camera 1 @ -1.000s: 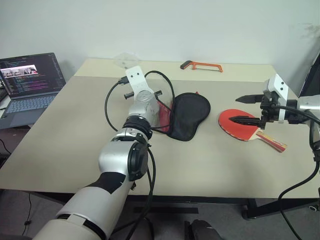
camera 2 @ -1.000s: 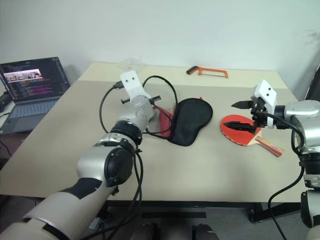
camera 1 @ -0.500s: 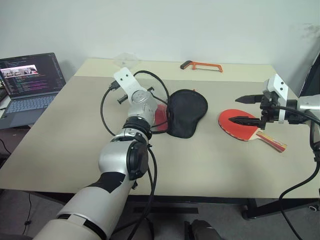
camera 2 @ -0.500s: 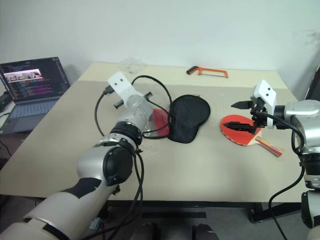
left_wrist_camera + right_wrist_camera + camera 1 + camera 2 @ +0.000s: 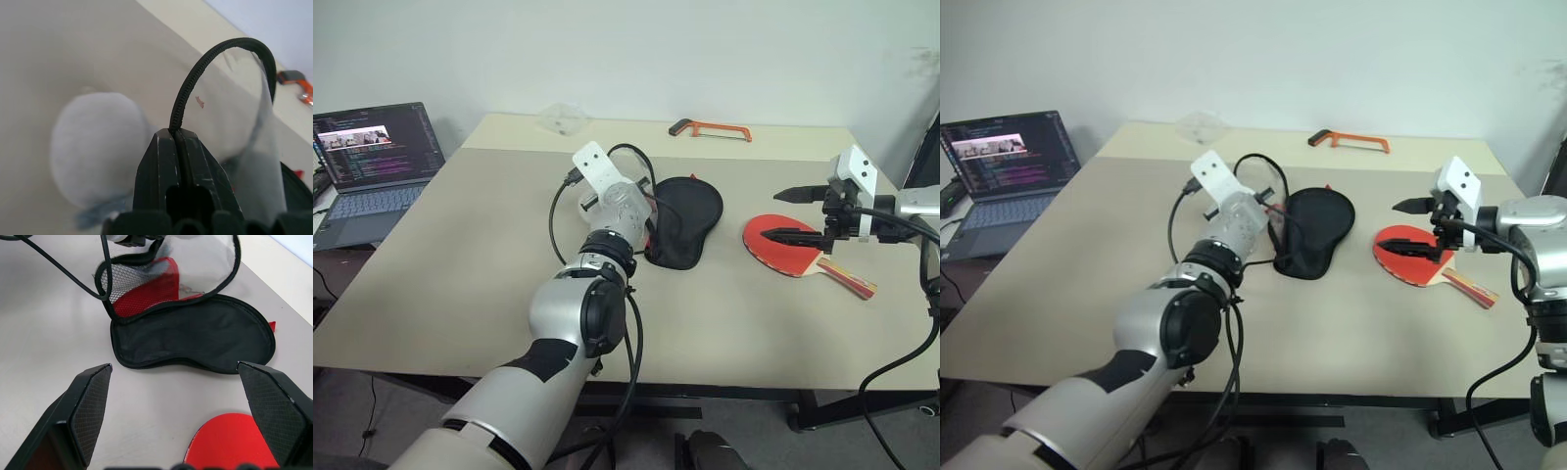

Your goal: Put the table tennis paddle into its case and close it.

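The case [image 5: 688, 217] lies mid-table, black side up, its red and mesh flap [image 5: 146, 289] raised off the lower half. My left gripper [image 5: 174, 133] is shut on the flap's black zip edge [image 5: 195, 73], at the case's left side [image 5: 1273, 223]. The table tennis paddle [image 5: 771, 245] rests red face up to the right of the case, its striped handle [image 5: 849, 280] pointing toward the front right. Above the paddle's face, apart from it, my right gripper [image 5: 790, 213] hovers open with nothing between its fingers [image 5: 90, 406].
A laptop [image 5: 372, 157] stands open off the table's left side. An orange hacksaw [image 5: 710, 128] and a clear plastic piece [image 5: 560, 117] lie at the far edge. The beige table [image 5: 460, 255] is bare in front and on the left.
My left gripper swung left, then came back to the right with the case's flap edge still in it; the case shifted slightly. The right arm and paddle stayed put.
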### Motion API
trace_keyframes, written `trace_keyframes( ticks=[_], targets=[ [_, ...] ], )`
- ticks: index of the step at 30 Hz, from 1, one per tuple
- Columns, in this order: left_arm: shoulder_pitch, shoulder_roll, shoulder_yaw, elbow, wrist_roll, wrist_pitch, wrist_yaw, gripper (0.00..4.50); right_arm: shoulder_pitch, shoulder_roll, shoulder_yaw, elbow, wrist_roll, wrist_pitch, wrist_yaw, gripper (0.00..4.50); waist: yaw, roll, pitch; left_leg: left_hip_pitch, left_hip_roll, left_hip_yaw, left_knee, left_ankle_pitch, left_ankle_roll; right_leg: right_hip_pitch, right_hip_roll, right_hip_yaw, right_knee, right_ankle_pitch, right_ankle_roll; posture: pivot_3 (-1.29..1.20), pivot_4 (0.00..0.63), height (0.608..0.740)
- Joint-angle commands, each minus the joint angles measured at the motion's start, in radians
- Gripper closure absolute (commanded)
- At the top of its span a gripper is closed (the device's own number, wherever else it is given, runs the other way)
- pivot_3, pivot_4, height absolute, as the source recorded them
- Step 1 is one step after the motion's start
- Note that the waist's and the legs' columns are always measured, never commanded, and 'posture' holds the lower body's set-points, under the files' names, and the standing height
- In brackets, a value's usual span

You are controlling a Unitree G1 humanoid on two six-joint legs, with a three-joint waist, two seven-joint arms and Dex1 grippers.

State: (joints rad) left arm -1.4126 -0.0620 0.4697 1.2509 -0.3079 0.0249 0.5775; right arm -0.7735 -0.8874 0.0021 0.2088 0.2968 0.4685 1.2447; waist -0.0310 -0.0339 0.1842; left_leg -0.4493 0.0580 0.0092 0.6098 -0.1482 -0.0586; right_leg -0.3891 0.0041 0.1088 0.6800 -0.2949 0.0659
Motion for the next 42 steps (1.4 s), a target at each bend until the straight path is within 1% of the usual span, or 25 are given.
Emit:
trace_keyframes(
  ticks=[1,5,9,13,17,19,22,24,26,28,29,30,33,35,36,40,42],
  targets=[
    [-0.049,-0.01,-0.011,-0.008,0.001,-0.006,-0.008,4.47,-0.022,-0.013,-0.022,-0.037,0.017,0.006,0.004,0.0,0.0,0.0,0.0,0.0,0.0,0.0,0.0,0.0,0.0,0.0,0.0,0.0,0.0,0.0,0.0,0.0,0.15,0.74],
    [-0.039,0.026,-0.037,-0.008,0.035,-0.007,-0.016,4.47,-0.015,-0.019,-0.027,-0.041,0.018,0.008,0.005,0.0,-0.002,0.0,0.0,0.0,0.0,-0.001,0.0,0.001,-0.001,0.0,0.0,0.0,0.0,0.0,0.0,0.0,0.15,0.74],
    [-0.016,0.084,-0.073,-0.002,0.076,0.019,-0.024,4.47,-0.015,-0.019,-0.027,-0.039,0.016,0.009,0.004,0.0,-0.002,0.0,0.0,0.0,0.0,-0.002,0.0,0.001,-0.002,0.0,0.0,-0.001,0.001,0.0,0.0,0.0,0.15,0.74],
    [0.0,0.147,-0.103,0.006,0.101,0.101,-0.076,4.47,-0.013,-0.018,-0.024,-0.035,0.013,0.008,0.004,0.0,-0.002,0.0,0.0,0.0,0.0,-0.003,0.0,0.001,-0.002,0.0,0.0,-0.003,0.001,0.0,0.0,0.0,0.15,0.74],
    [0.019,0.171,-0.143,0.014,0.127,0.198,-0.179,4.47,-0.018,-0.013,-0.018,-0.027,0.01,0.005,0.005,0.0,0.0,0.0,0.0,-0.001,0.0,-0.005,0.0,0.002,-0.003,0.0,0.0,-0.005,0.001,0.0,0.0,0.0,0.15,0.74],
    [0.03,0.178,-0.173,0.006,0.154,0.208,-0.209,4.47,-0.02,-0.011,-0.016,-0.025,0.009,0.004,0.005,0.0,0.003,0.0,0.0,-0.002,0.0,-0.006,0.0,0.002,-0.003,0.001,0.0,-0.007,0.001,0.0,0.0,0.0,0.15,0.74],
    [0.043,0.182,-0.178,-0.008,0.154,0.225,-0.229,4.47,-0.021,-0.007,-0.013,-0.022,0.008,0.002,0.004,0.0,0.002,0.0,0.0,-0.002,0.0,-0.006,0.0,0.002,-0.003,0.001,0.0,-0.007,0.001,0.0,0.0,0.0,0.15,0.74],
    [0.047,0.184,-0.172,-0.017,0.151,0.224,-0.223,4.04,-0.021,-0.003,-0.012,-0.023,0.01,0.004,0.003,0.0,0.002,0.0,0.0,-0.002,0.0,-0.007,0.0,0.002,-0.003,0.001,0.0,-0.007,0.001,0.0,-0.001,0.0,0.15,0.74],
    [0.047,0.185,-0.168,-0.025,0.147,0.226,-0.241,3.49,-0.021,0.001,-0.011,-0.025,0.01,0.005,0.001,0.0,0.002,0.0,0.0,-0.002,0.0,-0.007,0.0,0.002,-0.003,0.001,0.0,-0.007,0.001,0.0,-0.001,0.0,0.15,0.74],
    [0.047,0.191,-0.173,-0.032,0.151,0.228,-0.25,2.74,-0.021,0.005,-0.01,-0.025,0.011,0.006,-0.001,0.0,0.002,0.0,0.0,-0.002,0.0,-0.007,0.0,0.002,-0.003,0.001,0.0,-0.008,0.001,0.0,-0.001,0.0,0.15,0.74],
    [0.047,0.197,-0.176,-0.037,0.156,0.229,-0.25,2.44,-0.02,0.007,-0.01,-0.026,0.012,0.007,-0.002,0.0,0.002,0.0,0.0,-0.002,0.0,-0.007,0.0,0.002,-0.003,0.001,0.0,-0.008,0.001,0.0,-0.001,0.0,0.15,0.74],
    [0.048,0.203,-0.178,-0.04,0.16,0.23,-0.247,2.0,-0.019,0.01,-0.01,-0.026,0.013,0.008,-0.004,0.0,0.001,0.0,0.0,-0.002,0.0,-0.007,0.0,0.002,-0.003,0.001,0.0,-0.008,0.001,0.0,-0.001,0.0,0.15,0.74],
    [0.048,0.224,-0.181,-0.047,0.167,0.234,-0.251,0.9,-0.017,0.017,-0.008,-0.027,0.014,0.008,-0.006,0.0,0.001,0.0,0.0,-0.002,0.0,-0.007,0.0,0.002,-0.003,0.001,0.0,-0.008,0.001,0.0,-0.001,0.0,0.15,0.74],
    [0.044,0.238,-0.205,-0.058,0.183,0.242,-0.28,0.19,-0.018,0.022,-0.005,-0.028,0.014,0.01,-0.008,0.0,0.0,0.0,0.0,-0.002,0.0,-0.007,0.0,0.002,-0.003,0.001,0.0,-0.008,0.001,0.0,-0.001,0.0,0.15,0.74],
    [0.042,0.242,-0.219,-0.066,0.19,0.247,-0.303,0.06,-0.019,0.025,-0.005,-0.029,0.014,0.011,-0.008,0.0,0.0,0.0,0.0,-0.002,0.0,-0.007,0.0,0.002,-0.003,0.001,0.0,-0.008,0.001,0.0,-0.001,0.0,0.15,0.74],
    [0.057,0.279,-0.273,-0.134,0.221,0.282,-0.404,0.06,-0.023,0.039,-0.013,-0.045,0.029,0.047,-0.025,0.0,0.0,0.0,0.0,-0.002,0.0,-0.007,0.0,0.002,-0.003,0.001,0.0,-0.008,0.001,0.0,-0.001,0.0,0.15,0.74],
    [0.089,0.316,-0.315,-0.216,0.236,0.315,-0.508,0.06,-0.023,0.066,-0.019,-0.068,0.036,0.102,-0.076,0.0,-0.003,0.0,0.0,-0.002,0.0,-0.007,0.0,0.002,-0.003,0.001,0.0,-0.008,0.001,0.001,-0.001,0.0,0.15,0.74]
  ],
)
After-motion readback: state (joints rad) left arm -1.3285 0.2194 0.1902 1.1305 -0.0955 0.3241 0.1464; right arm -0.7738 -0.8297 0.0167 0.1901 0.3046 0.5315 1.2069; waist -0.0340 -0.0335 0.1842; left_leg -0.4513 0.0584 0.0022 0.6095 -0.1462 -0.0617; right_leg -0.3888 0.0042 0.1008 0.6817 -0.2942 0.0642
